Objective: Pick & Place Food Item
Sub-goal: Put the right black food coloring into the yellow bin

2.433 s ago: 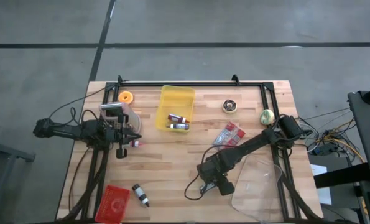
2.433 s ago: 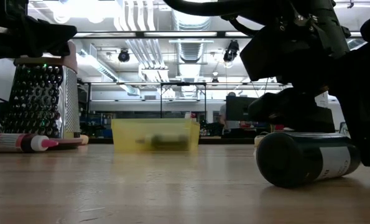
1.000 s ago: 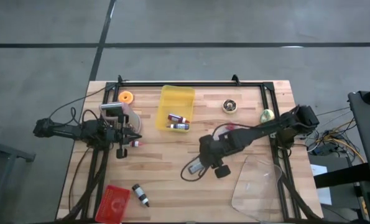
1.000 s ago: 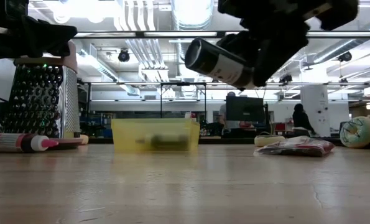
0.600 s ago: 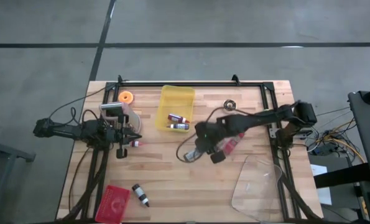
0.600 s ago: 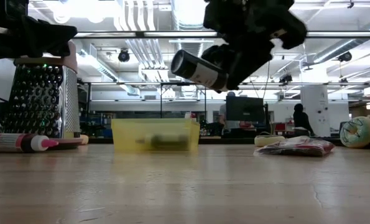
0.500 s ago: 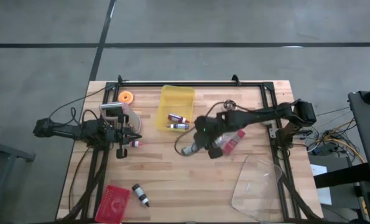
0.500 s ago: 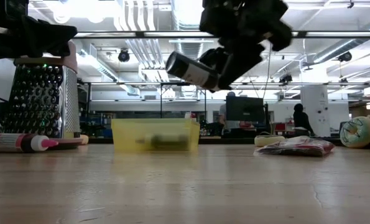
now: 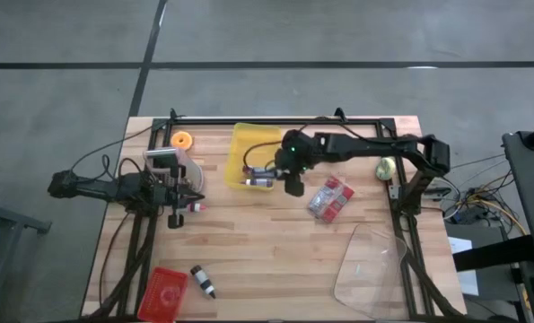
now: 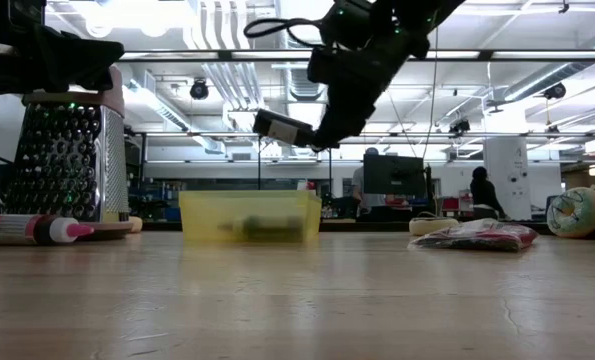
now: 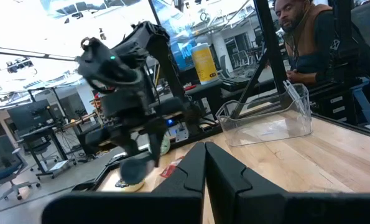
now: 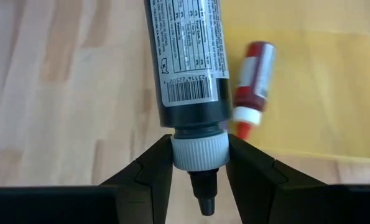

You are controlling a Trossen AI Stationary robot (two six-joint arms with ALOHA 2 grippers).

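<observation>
A dark tube with a printed label and a white cap (image 12: 188,68) hangs above the right rim of the yellow bin (image 9: 253,144), with my right gripper (image 9: 280,172) shut on it. In the low view the tube (image 10: 282,128) shows well above the bin (image 10: 249,218). A red bottle (image 12: 253,87) and another small bottle (image 9: 259,183) lie on the bin's floor. My left gripper (image 9: 190,193) waits shut at the table's left, beside the grater (image 9: 163,161). My right gripper pinches the tube's white cap (image 12: 199,152) between its two fingers (image 12: 157,165). The fingers slant down from the table's right side and lie along the tube. The tube's body sticks out ahead of them, lifted clear over the bin's right rim.
A red packet (image 9: 329,197) lies right of the bin, with a yellow-green ball (image 9: 386,167) farther right. A clear container (image 9: 370,269) stands at the near right. An orange disc (image 9: 182,140), a pink-capped bottle (image 9: 195,207), a red basket (image 9: 163,292) and a small bottle (image 9: 202,280) sit on the left half.
My right gripper has carried the tube from the table's middle toward the far edge and a little left, up to the yellow bin's right rim. It has rolled on the way. The tube has been lifted clear of the table, with its body leading toward the bin.
</observation>
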